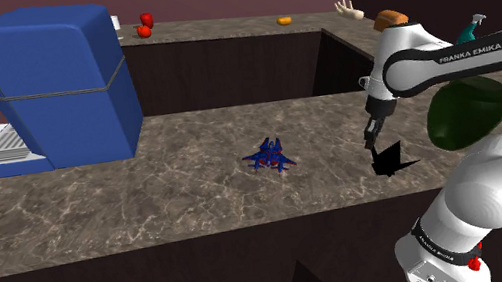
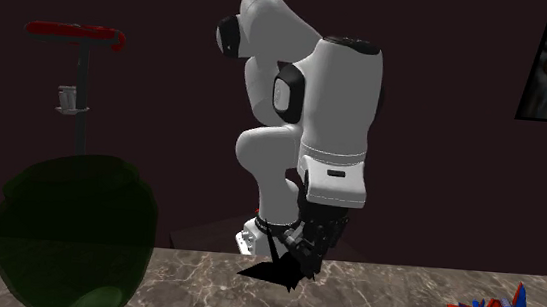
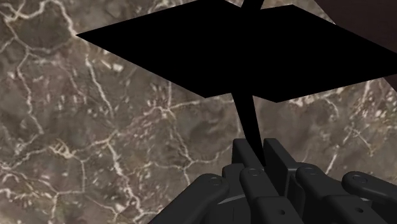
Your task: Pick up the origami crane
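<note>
The origami crane [image 3: 235,51] is a flat, pure black folded shape with wide wings and a thin stem. My black gripper [image 3: 261,145] is shut on that stem, and the wings spread out beyond the fingertips over the marble counter [image 3: 95,140]. In the shoulder view the gripper [image 1: 374,140] points down at the counter's right part, with the crane [image 1: 393,158] just below it, low over the surface. Across the counter in the second exterior view, the crane [image 2: 274,268] hangs under the hand [image 2: 304,255]; whether it touches the counter I cannot tell.
A blue and red toy jet [image 1: 269,155] lies mid-counter, to the crane's left in the shoulder view. A big blue boxy appliance [image 1: 54,82] stands far left. A dark green round object [image 1: 465,110] sits close beside the arm. Small red items [image 1: 145,24] sit on the back ledge.
</note>
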Available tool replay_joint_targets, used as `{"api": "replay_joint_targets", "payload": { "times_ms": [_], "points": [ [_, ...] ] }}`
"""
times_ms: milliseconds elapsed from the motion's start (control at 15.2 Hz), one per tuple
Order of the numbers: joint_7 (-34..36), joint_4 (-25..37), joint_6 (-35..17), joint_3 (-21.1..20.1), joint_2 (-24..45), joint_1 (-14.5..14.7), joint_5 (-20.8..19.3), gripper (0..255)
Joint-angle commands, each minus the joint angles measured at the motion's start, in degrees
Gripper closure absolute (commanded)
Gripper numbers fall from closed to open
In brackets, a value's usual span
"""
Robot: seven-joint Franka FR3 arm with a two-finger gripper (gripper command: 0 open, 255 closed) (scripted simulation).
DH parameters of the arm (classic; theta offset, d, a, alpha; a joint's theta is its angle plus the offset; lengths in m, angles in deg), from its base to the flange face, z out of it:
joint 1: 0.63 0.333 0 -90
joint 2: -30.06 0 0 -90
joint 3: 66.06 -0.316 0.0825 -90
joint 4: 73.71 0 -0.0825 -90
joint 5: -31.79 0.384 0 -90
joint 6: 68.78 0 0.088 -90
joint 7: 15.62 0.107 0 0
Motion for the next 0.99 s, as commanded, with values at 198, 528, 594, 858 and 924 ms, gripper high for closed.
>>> {"api": "replay_joint_targets", "payload": {
  "times_ms": [198,528,594,858,924],
  "points": [
    [0.0,0.0,0.0,0.0,0.0,0.0,0.0,255],
    [0.0,2.1,3.8,-0.8,-1.7,0.2,0.7,255],
    [0.0,2.6,4.8,-1.0,-2.1,0.2,0.8,255],
    [0.0,5.1,8.5,-1.7,-3.4,0.4,1.5,255],
    [0.0,5.7,9.4,-1.9,-3.7,0.5,1.7,255]
  ]
}}
